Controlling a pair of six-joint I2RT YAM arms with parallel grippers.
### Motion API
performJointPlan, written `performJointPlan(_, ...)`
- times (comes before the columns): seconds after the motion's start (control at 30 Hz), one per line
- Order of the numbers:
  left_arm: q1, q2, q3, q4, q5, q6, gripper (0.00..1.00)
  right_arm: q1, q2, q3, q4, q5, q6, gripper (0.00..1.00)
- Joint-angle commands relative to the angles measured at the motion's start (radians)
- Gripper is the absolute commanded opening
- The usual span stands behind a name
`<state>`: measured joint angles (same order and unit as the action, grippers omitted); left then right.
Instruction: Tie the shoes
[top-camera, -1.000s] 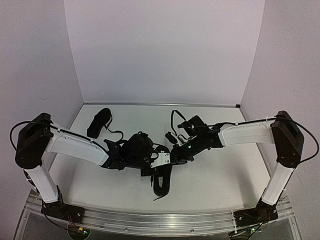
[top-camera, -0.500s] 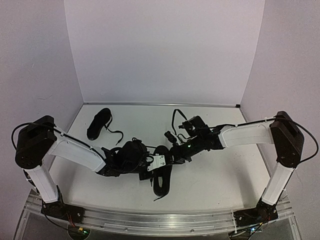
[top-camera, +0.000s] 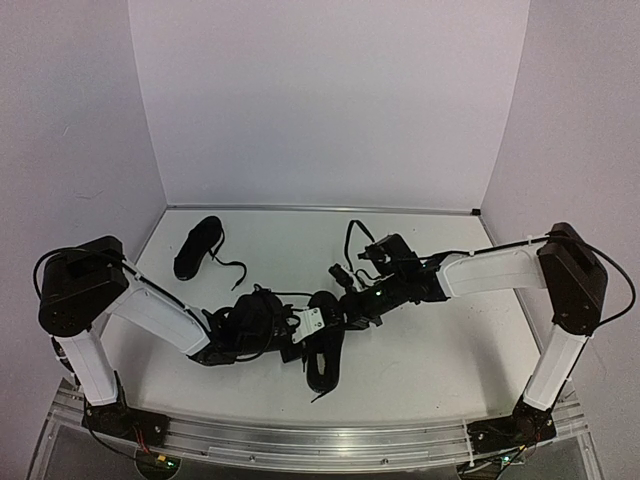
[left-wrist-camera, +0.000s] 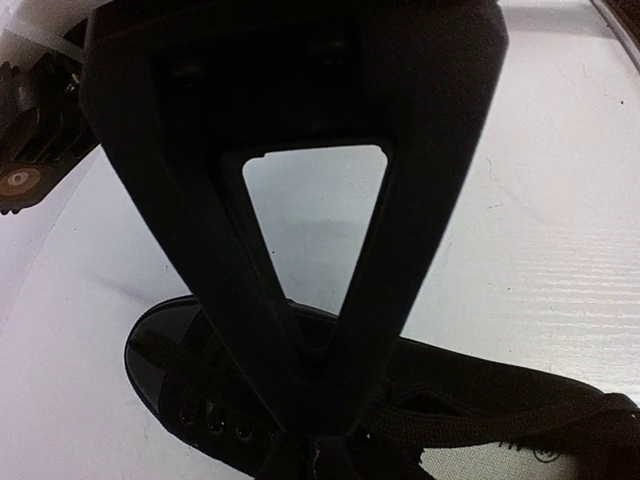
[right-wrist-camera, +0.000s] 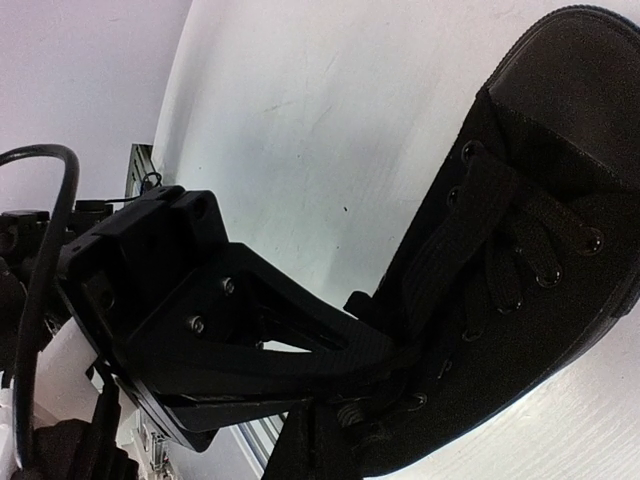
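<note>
One black shoe (top-camera: 326, 362) lies at the table's middle, between the two arms; the left wrist view shows it too (left-wrist-camera: 520, 385). In that view my left gripper (left-wrist-camera: 316, 440) is shut, its fingers meeting in a V on a flat black lace (left-wrist-camera: 500, 425) over the eyelets. My right gripper (right-wrist-camera: 392, 358) is pinched shut on another stretch of lace (right-wrist-camera: 452, 262) beside the eyelets of the same shoe (right-wrist-camera: 545, 120). From above, the left gripper (top-camera: 322, 330) and right gripper (top-camera: 338, 312) sit close together over the shoe's far end. The other shoe (top-camera: 198, 246) lies at the far left, untouched.
A loose lace (top-camera: 232, 268) trails from the far-left shoe toward the middle. White walls (top-camera: 330, 100) enclose the table at the back and sides. A metal rail (top-camera: 320, 440) runs along the near edge, by the arm bases.
The left arm has dropped lower and drawn back toward the near left, its gripper staying shut on the lace. The right gripper has stayed in about the same place.
</note>
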<state>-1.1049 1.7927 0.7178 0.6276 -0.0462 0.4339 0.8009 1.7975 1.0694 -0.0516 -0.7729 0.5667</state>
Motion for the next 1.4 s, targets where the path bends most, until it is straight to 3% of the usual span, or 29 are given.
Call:
performJointPlan(0.0, 0.002, -0.01, -0.018, 0.123, 0.03, -0.03, 0.0, -0.004, 0.013, -0.003, 0.032, -0.009, 0.007, 0.05)
performJointPlan(0.6, 0.002, 0.025, -0.037, 0.166, 0.042, -0.038, 0.0, -0.075, -0.101, -0.067, 0.032, 0.016, 0.003, 0.27)
performJointPlan(0.8, 0.001, 0.026, -0.032, 0.148, 0.042, -0.028, 0.0, -0.084, -0.067, -0.078, 0.033, 0.07, 0.033, 0.26)
performJointPlan(0.97, 0.001, 0.014, -0.032, 0.123, 0.039, -0.022, 0.0, -0.085, -0.01, -0.087, 0.032, 0.102, 0.063, 0.19)
performJointPlan(1.17, 0.001, -0.001, -0.033, 0.097, 0.032, -0.01, 0.0, -0.083, 0.026, -0.088, 0.044, 0.067, 0.059, 0.11)
performJointPlan(1.37, 0.001, 0.001, -0.028, 0.081, 0.031, -0.001, 0.0, -0.083, 0.036, -0.101, 0.163, -0.017, 0.088, 0.09)
